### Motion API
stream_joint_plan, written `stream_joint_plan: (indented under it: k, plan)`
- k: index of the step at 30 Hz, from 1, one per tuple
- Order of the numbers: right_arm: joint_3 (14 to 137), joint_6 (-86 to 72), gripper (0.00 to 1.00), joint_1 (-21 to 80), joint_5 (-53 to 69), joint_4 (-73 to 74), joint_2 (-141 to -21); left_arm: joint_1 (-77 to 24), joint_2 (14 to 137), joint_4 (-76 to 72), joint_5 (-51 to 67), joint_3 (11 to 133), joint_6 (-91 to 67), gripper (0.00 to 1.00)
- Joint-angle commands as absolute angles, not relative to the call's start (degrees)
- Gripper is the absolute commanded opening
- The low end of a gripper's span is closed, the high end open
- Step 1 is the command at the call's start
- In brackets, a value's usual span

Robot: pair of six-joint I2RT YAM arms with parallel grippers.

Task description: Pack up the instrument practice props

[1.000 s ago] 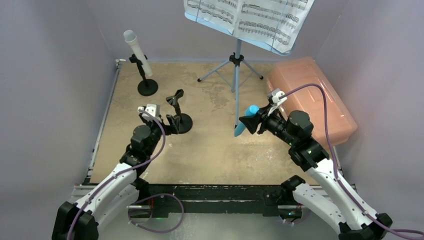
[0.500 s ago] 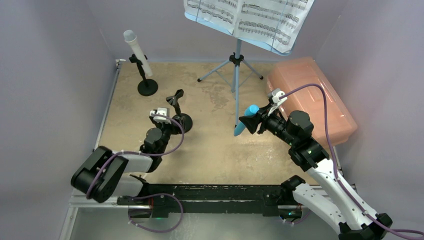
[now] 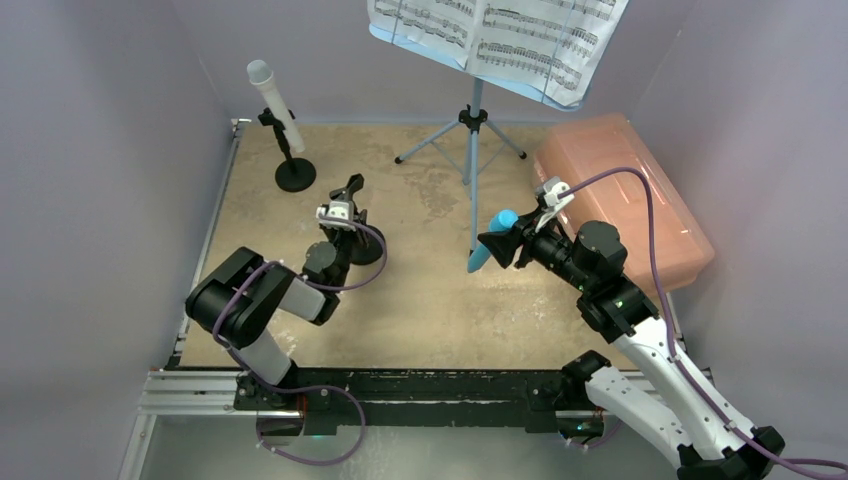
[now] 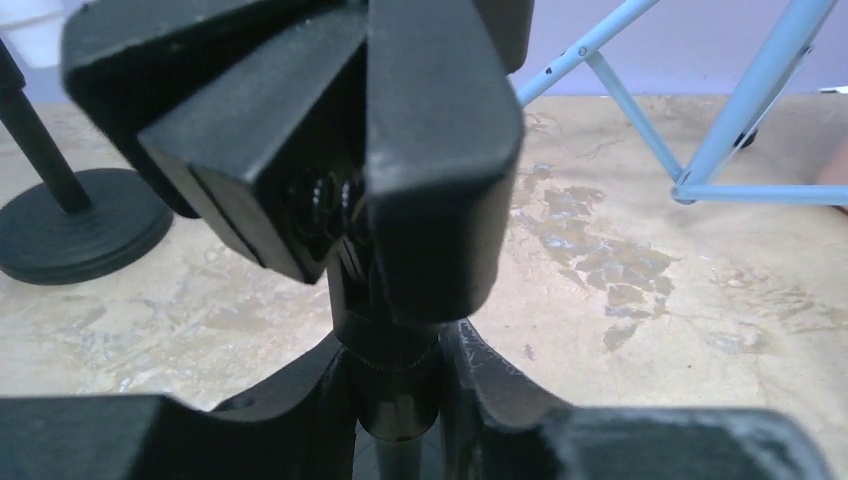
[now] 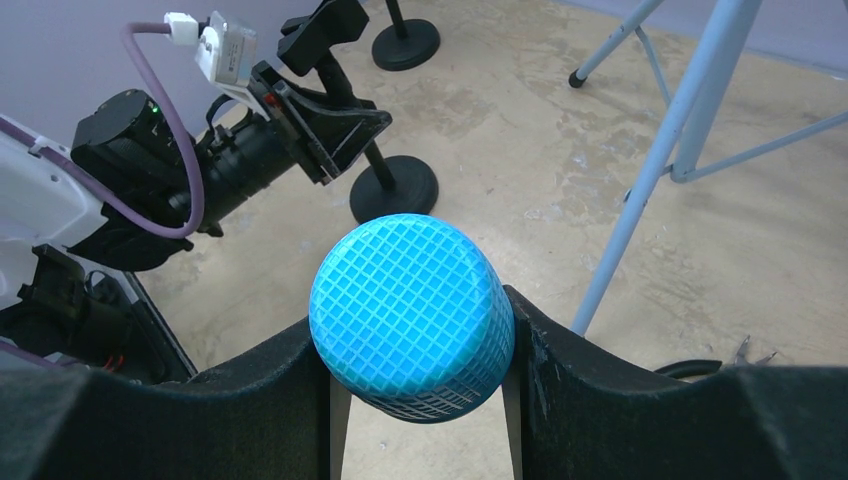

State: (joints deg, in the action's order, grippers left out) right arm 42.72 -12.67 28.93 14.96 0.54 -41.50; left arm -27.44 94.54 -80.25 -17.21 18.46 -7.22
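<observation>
While the R gripper [image 5: 415, 345] clamps the blue mesh-headed toy mic [image 5: 410, 295] above the tan table [image 3: 440, 300], the L gripper [image 4: 395, 395] straddles the stem of the nearer black round-based mic holder [image 3: 368, 246], centre-left; grip there can't be told.

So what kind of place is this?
Probably a robot test booth, not a music room: plain walls enclose a tabletop, two robot arms sit at its edge, and the music rack and white microphone look like props.
</observation>
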Motion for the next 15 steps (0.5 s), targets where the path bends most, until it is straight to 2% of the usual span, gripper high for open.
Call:
stream_joint_plan:
  k: [1, 2, 3, 8, 15]
  plan:
    - [43.0, -12.8, 0.23, 28.9, 16.7, -1.9, -41.0, -27.0, 95.3, -87.0, -19.6, 20.6, -3.9, 0.14]
    - [42.9, -12.9, 0.23, 28.9, 16.8, -2.0, -41.0, -26.5, 95.2, -86.9, -19.8, 20.7, -3.4, 0.04]
    - [42.7, -13.0, 0.23, 28.9, 16.9, -2.2, -41.0, -26.1, 94.9, -86.7, -20.1, 20.8, -2.9, 0.0]
    - [42.8, -12.9, 0.23, 28.9, 17.4, -2.5, -41.4, -23.9, 94.9, -83.2, -18.3, 24.2, -0.4, 0.0]
    - [42.8, -12.8, 0.23, 29.0, 16.6, -2.2, -41.8, -22.1, 103.5, -79.1, -13.1, 38.3, -0.7, 0.0]
